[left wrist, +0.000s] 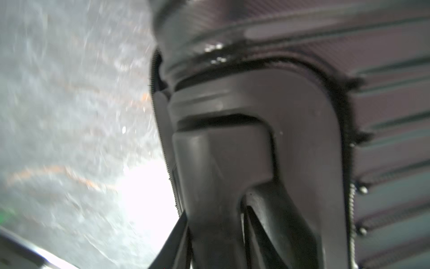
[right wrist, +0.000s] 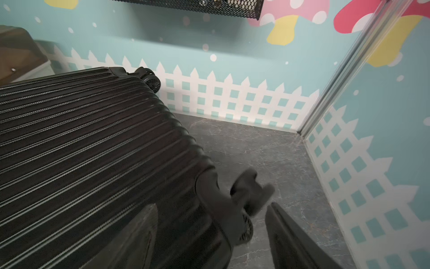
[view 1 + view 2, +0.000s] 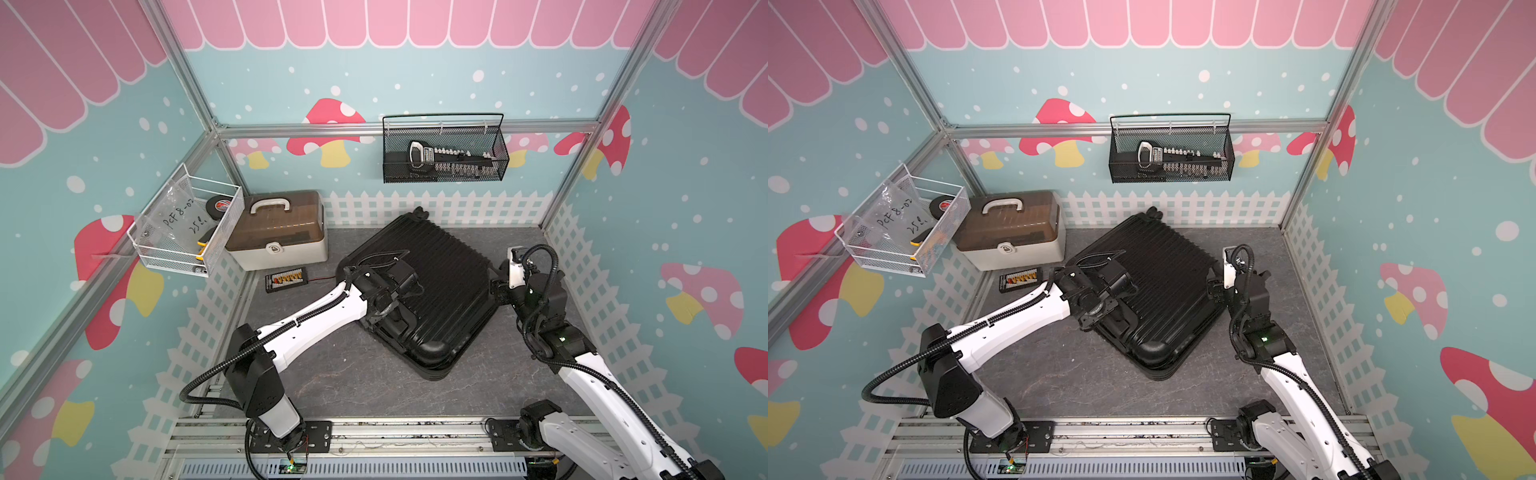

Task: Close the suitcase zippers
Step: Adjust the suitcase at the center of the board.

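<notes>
**Suitcase on the bench.** A gray marbled tabletop (image 3: 332, 386), walled in by mushroom wallpaper, carries the black ribbed hard-shell suitcase (image 3: 440, 286). It lies flat and turned diagonally near the middle, its two shells together and a far caster wheel (image 3: 421, 213) close to the back wall.

The left arm (image 3: 307, 320) reaches over the case's near-left edge, and the right arm (image 3: 540, 316) stands at its right corner. A white storage box with a brown translucent lid (image 3: 277, 232) sits at the back left, apart from the case. A white wire basket (image 3: 187, 224) hangs on the left wall and a black mesh basket (image 3: 444, 149) on the back wall.

Seen from the left wrist, the left gripper (image 1: 217, 233) is close against a moulded plastic piece (image 1: 244, 151) on the case. Its fingers (image 1: 180, 233) lie either side of that piece, and have closed on it.

The right gripper (image 2: 211, 207) is spread wide. One of its fingers (image 2: 290, 237) is over the tabletop and the other over the shell, with a blurred corner wheel (image 2: 249, 188) between them.

The zippers (image 1: 351, 193) show as fine teeth along the case's edge, beside the moulded piece.
</notes>
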### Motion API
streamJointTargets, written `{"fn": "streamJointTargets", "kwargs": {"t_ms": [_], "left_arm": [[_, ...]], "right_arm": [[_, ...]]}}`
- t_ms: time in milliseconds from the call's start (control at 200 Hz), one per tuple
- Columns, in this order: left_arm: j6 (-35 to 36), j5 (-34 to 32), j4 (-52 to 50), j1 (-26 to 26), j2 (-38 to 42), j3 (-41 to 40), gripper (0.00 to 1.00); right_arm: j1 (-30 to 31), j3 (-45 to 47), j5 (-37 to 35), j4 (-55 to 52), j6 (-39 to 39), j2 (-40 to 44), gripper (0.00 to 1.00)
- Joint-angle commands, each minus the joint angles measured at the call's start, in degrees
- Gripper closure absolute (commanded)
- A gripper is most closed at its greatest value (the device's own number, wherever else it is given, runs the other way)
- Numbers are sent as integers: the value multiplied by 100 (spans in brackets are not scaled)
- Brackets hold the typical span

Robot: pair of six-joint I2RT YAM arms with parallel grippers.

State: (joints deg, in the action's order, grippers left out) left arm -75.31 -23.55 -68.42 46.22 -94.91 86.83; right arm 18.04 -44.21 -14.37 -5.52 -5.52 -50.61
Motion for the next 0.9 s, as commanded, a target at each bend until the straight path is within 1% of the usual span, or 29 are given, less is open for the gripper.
{"fn": "streamJointTargets", "kwargs": {"t_ms": [0,20,40,90,155,255,320,335,391,441,491,576,676,796,896], "left_arm": [[2432,-219,142,-271,-311,276,75],[2757,-153,177,-342,-388,326,75],[2951,-131,187,-412,-440,384,78],[3399,-106,286,-547,-579,470,79],[3874,-92,478,-692,-722,543,80],[4564,159,896,-933,-783,651,82],[4984,482,1208,-1141,-777,711,82],[5065,681,1276,-1197,-775,725,82],[5255,1024,1470,-1389,-766,763,82],[5333,1298,1506,-1534,-765,802,80],[5351,1499,1508,-1629,-704,762,76],[5345,1642,1579,-1677,-512,511,63],[5240,1705,1689,-1682,-284,97,53],[5049,1827,1854,-1695,-118,-377,48],[4952,2089,2108,-1704,-48,-670,48]], "right_arm": [[-28,-242,-323,-339,295,-95,23],[-44,-280,-323,-366,304,-119,23],[-53,-300,-327,-377,303,-130,23],[-86,-363,-288,-451,275,-174,23],[-149,-451,-161,-572,221,-240,23],[-252,-581,93,-817,122,-380,23],[-297,-623,273,-960,55,-477,23],[-301,-618,317,-980,28,-496,23],[-319,-591,495,-1029,-77,-560,23],[-319,-536,710,-1030,-154,-605,23],[-319,-462,880,-1017,-244,-638,23],[-317,-346,1107,-997,-370,-678,23],[-318,-226,1275,-980,-497,-715,23],[-319,-109,1443,-877,-605,-700,23],[-319,-69,1516,-846,-634,-705,23]]}}
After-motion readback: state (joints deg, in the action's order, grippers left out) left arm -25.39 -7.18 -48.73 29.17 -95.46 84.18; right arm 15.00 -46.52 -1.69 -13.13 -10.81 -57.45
